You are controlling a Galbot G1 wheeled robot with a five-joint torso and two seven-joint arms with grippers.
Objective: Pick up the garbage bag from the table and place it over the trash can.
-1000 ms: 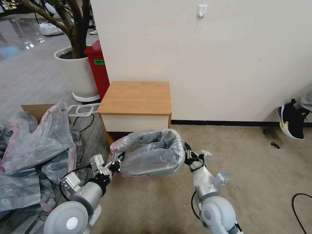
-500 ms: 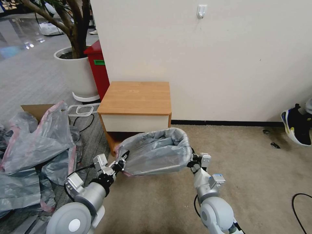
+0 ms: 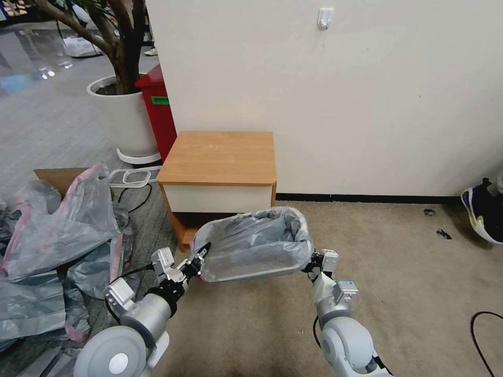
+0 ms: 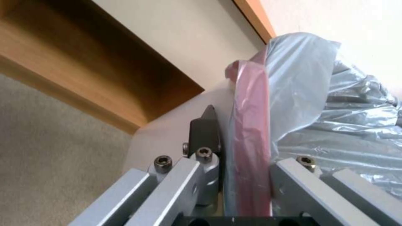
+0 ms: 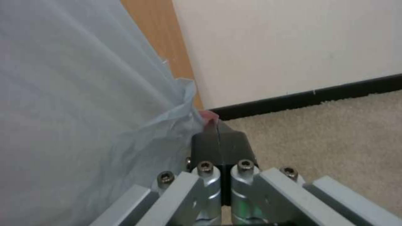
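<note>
1. Fingers of the left gripper [image 3: 200, 255] are shut, the bag's pink band [image 4: 249, 138] passing between them; the right gripper [image 5: 220, 138] has its pads pressed together on a scrap of the bag's edge.
2. Stretched between the two grippers, the garbage bag [image 3: 251, 243] has its mouth open over the trash can [image 3: 246, 271], whose pale rim shows under the near side. Both sit on the carpet just in front of the table [image 3: 220, 157].
3. Judged step: seating the bag on the can, nearly finished. Next move calls for drawing the rim down evenly on both ends without tearing the thin plastic.
4. Both arms reach forward and low, left at the can's left end, right at its right end.
</note>
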